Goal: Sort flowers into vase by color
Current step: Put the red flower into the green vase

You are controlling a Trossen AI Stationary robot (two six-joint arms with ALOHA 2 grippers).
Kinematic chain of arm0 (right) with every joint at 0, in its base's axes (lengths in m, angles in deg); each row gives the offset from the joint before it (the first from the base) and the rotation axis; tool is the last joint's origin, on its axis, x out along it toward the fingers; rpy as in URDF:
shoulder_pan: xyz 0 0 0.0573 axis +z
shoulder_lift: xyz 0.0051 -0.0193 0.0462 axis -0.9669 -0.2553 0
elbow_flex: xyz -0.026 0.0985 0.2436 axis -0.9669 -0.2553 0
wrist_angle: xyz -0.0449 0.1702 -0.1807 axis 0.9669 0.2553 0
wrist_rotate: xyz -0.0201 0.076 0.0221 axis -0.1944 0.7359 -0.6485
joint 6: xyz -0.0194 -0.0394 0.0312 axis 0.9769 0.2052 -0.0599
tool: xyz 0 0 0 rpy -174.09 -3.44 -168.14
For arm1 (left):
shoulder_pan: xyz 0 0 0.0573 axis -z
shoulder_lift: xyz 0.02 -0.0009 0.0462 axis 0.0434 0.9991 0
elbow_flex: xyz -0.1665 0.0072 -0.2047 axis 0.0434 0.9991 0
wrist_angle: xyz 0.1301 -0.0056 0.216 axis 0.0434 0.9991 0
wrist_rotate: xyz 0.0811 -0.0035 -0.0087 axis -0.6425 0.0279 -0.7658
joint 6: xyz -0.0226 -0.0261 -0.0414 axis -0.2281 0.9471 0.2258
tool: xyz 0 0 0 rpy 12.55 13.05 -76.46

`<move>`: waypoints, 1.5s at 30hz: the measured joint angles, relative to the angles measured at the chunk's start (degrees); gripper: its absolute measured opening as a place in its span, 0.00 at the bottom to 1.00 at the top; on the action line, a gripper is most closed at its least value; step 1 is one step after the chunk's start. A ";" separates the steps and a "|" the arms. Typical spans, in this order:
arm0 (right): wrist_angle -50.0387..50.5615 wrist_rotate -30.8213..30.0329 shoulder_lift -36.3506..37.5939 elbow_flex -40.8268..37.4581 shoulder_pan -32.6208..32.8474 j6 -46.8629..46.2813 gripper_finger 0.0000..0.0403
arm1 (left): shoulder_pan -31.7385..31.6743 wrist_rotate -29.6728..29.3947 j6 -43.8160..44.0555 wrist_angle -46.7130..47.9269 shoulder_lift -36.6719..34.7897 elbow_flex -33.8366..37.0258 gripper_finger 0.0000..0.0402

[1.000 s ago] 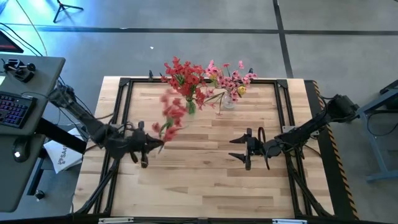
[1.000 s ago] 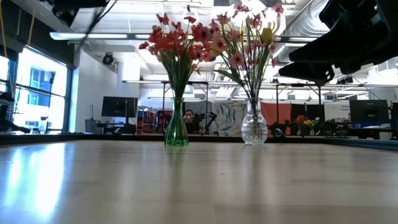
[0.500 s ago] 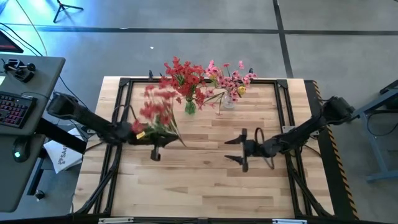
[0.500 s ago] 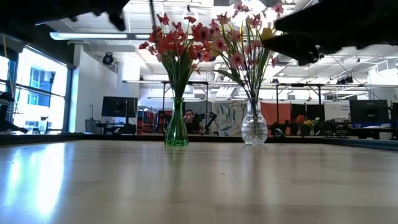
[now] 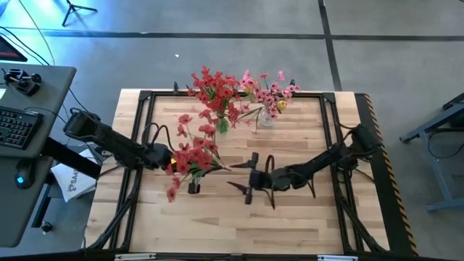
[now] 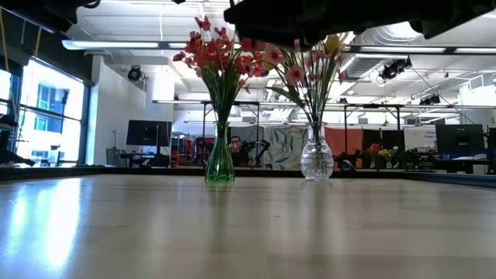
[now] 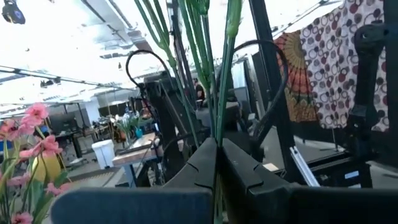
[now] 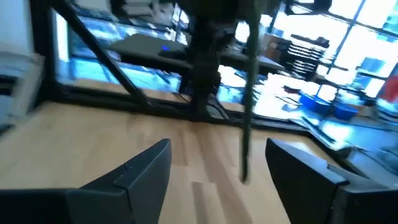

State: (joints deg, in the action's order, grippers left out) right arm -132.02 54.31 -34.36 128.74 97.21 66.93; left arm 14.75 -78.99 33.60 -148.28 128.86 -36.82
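From above we see our left gripper (image 5: 168, 161) pinching red flowers with thin green stems (image 5: 190, 154) over mid-table; our right wrist view alone shows the right gripper (image 8: 217, 177) fingers spread around a hanging stem.

You have two vases on the table: one green vase (image 6: 220, 162) with red flowers (image 5: 212, 88) in it, and one clear vase (image 6: 316, 157) with pink flowers (image 5: 265, 90) and one yellow bloom (image 5: 281, 105). Two arms work here, so you count two grippers: the left gripper (image 5: 174, 161) carries one bunch of red sprays (image 5: 190, 154), and the right gripper (image 5: 244, 185), just beside that bunch, carries nothing. In the left wrist view you can count about five green stems (image 7: 214, 81) between its fingers (image 7: 200, 167), but the number of blooms in each bunch is too hard to tell.
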 joint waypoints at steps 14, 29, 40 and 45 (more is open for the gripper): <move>3.83 3.50 1.44 1.08 -1.84 -3.93 0.05 | 0.56 -2.20 -1.02 0.52 -0.03 -0.07 0.00; 3.83 6.34 0.78 1.03 -3.29 -3.72 0.12 | 0.55 -4.11 -1.08 0.56 -0.06 -0.07 0.00; 4.49 7.00 0.74 3.68 -3.96 -2.58 0.27 | 0.52 -4.15 -1.06 0.89 -0.06 -0.05 0.00; 4.84 5.61 0.74 3.68 -3.81 -2.00 0.03 | 0.59 -4.53 -0.43 1.25 -0.06 -0.05 0.00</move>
State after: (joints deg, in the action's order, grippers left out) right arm -127.18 59.92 -33.62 132.42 93.40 64.93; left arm 15.34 -83.52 33.17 -147.03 128.80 -36.88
